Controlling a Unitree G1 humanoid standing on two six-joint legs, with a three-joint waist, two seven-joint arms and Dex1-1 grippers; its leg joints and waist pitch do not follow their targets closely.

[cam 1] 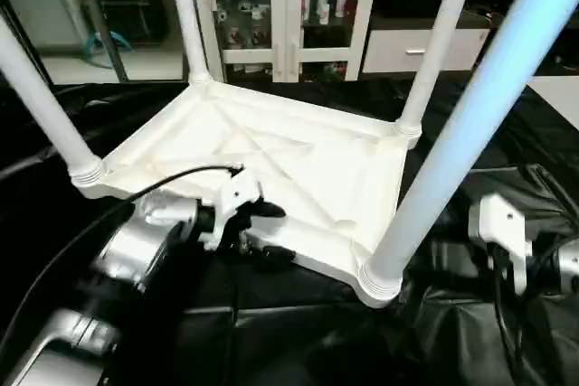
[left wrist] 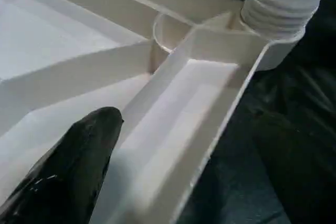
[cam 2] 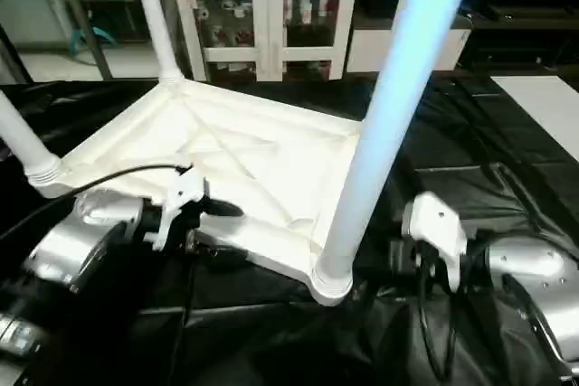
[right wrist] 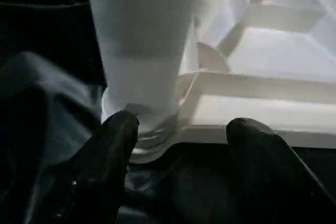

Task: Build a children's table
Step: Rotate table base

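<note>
1. Our left gripper (cam 1: 262,232) sat at the near edge of the upturned table top (cam 1: 298,160). In the left wrist view one black finger (left wrist: 73,166) lay over the ribbed underside inside the rim; the jaws were released.
2. Our right gripper (right wrist: 181,129) was released, its two fingers spread apart just in front of the nearest leg (cam 1: 470,124). One fingertip (right wrist: 118,135) was close against the leg's ribbed base; whether it touched we could not tell.
3. The table top lay upside down on the black cloth (cam 1: 271,332), X-ribs facing up, with four white legs rising from its corner sockets: the nearest leg at the near right corner, the left leg (cam 1: 41,101), the far left leg (cam 1: 185,15) and the far right leg (cam 1: 439,42).
4. The nearest leg crossed much of the head views and, in the right eye view, hid the far right corner of the top.
5. The left wrist view showed a corner socket with a leg's threaded collar (left wrist: 278,9) seated in it. The right wrist view showed the nearest leg's base (right wrist: 142,129) and the rim beside it.
6. A black cable (cam 1: 172,178) arced over our left forearm (cam 1: 136,246).
7. Beyond the table stood a white glass-door cabinet (cam 1: 285,15) and a white drawer unit (cam 1: 416,47).
8. Open cloth lay between our two grippers and to the right of the top.
</note>
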